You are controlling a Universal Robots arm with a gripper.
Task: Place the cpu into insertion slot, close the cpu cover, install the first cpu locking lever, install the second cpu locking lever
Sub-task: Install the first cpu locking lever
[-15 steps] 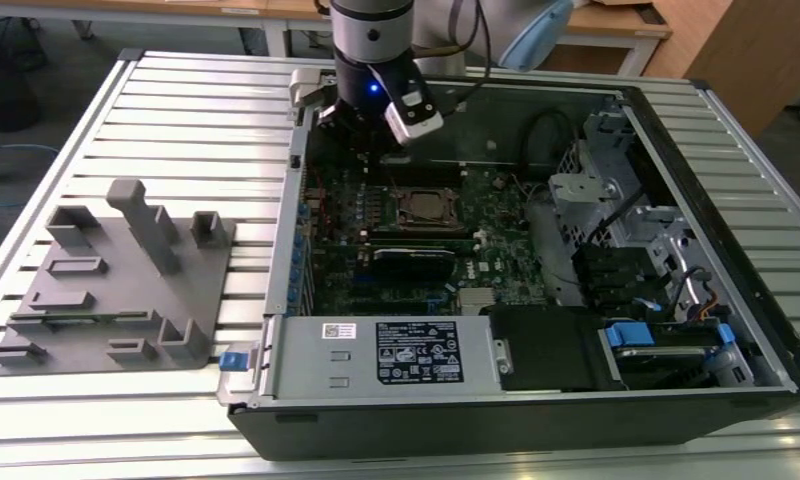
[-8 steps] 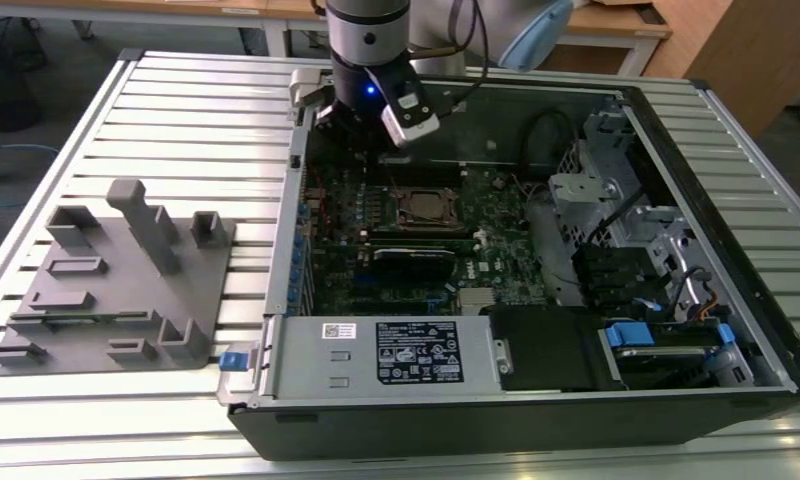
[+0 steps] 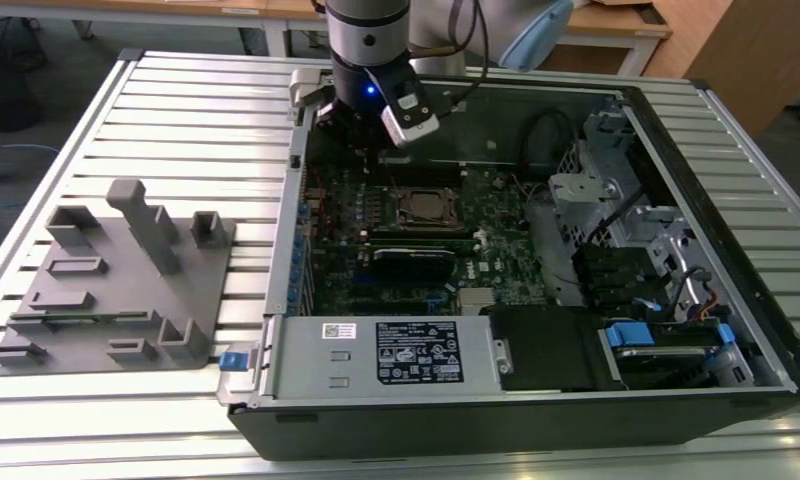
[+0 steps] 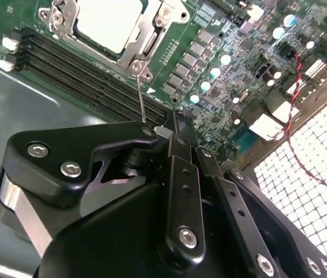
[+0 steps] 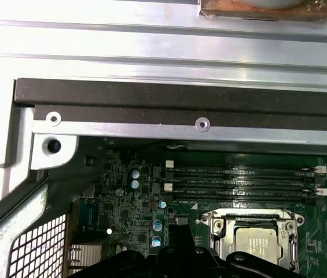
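A: Where was cpu (image 3: 424,207)?
B: Sat in insertion slot (image 3: 397,210), exterior view centre, cpu cover (image 4: 146,46) down. Tool (image 4: 173,119) beside upright locking lever (image 4: 141,95); grip was empty. Should press lever low, slowly, then sideways.

Ribbed metal table (image 3: 173,90), wooden desks (image 3: 614,22) behind, grey floor (image 3: 93,45) beyond

Little lettering can be read here. A white sticker (image 3: 340,331) and a black label (image 3: 420,355) sit on the metal power supply box (image 3: 293,372), their print too small to make out.
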